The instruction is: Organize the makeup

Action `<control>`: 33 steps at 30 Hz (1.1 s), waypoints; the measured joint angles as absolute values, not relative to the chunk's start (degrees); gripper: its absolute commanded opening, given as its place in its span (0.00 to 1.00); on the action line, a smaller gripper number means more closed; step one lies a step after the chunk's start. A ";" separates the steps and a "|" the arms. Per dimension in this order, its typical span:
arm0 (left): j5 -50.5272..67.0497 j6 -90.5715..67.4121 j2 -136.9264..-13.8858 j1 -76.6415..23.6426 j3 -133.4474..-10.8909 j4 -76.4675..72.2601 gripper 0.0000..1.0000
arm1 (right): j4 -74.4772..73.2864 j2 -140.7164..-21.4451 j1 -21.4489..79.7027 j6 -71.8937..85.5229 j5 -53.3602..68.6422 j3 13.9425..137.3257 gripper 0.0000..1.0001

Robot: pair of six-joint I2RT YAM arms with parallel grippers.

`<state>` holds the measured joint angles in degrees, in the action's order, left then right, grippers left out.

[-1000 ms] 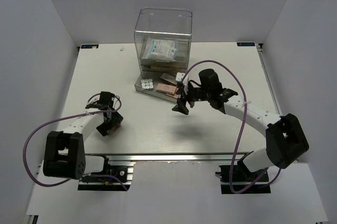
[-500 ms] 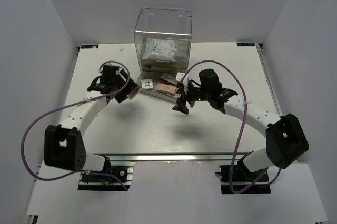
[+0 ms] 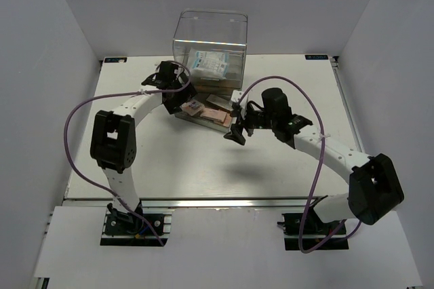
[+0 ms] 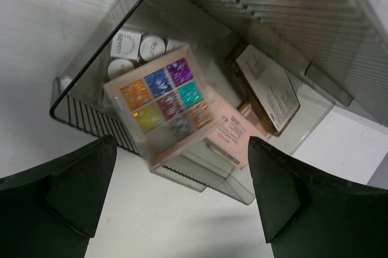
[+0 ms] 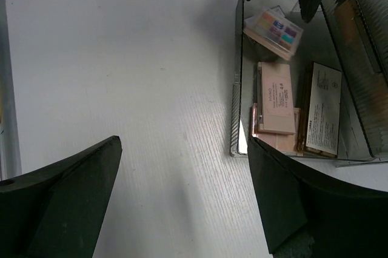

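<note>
The multicoloured palette [image 4: 160, 103] lies tilted in the pulled-out clear drawer [image 4: 79, 109], partly over the white palette of round pans [image 4: 139, 45]. It also shows in the top view [image 3: 195, 106] and the right wrist view [image 5: 276, 33]. Peach palettes [image 5: 276, 97] and a dark one with a white label [image 5: 321, 109] lie beside it. My left gripper [image 3: 184, 99] hangs open and empty just above the drawer's left end [image 4: 182, 209]. My right gripper [image 3: 235, 133] is open and empty over the table in front of the drawer [image 5: 182, 203]. A white-blue packet [image 3: 207, 64] sits higher in the box.
The tall clear acrylic drawer box [image 3: 210, 31] stands at the back middle with its bottom drawer [image 3: 220, 123] pulled toward me. White walls close in the table on the left, right and back.
My left arm swung from the near left of the table up to the drawer with the multicoloured palette and let it go into the drawer. My right arm barely moved.
</note>
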<state>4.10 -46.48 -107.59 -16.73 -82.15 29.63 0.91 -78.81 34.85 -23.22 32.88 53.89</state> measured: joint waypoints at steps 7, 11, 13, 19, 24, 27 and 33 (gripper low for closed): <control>4.12 -46.39 -108.73 -16.88 -84.73 30.04 0.98 | 1.04 -78.67 34.83 -23.75 32.82 53.01 0.89; 4.10 -46.37 -105.34 -16.99 -83.20 29.76 0.98 | -1.34 -78.78 34.79 -30.74 35.83 52.80 0.82; 3.97 -46.37 -101.38 -16.80 -80.40 29.39 0.98 | -4.51 -79.35 34.65 -37.71 39.51 53.01 0.70; 3.90 -46.52 -83.37 -13.23 -66.43 27.14 0.98 | -19.33 -92.36 38.48 -56.53 43.13 64.29 0.00; 2.92 -46.41 -71.22 -7.11 -58.04 28.10 0.98 | -21.93 -107.33 43.75 -55.64 34.81 77.54 0.00; 1.65 -46.52 -64.79 -5.45 -53.47 29.69 0.98 | -20.60 -114.56 46.02 -50.46 27.05 82.85 0.00; -1.04 -47.68 -54.83 -5.37 -46.37 34.11 0.98 | -11.46 -122.28 47.97 -39.92 3.95 86.67 0.00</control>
<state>-1.04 -47.68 -54.83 -5.37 -46.37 34.11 -11.46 -122.28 47.97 -39.92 3.95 86.67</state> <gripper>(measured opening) 0.983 0.004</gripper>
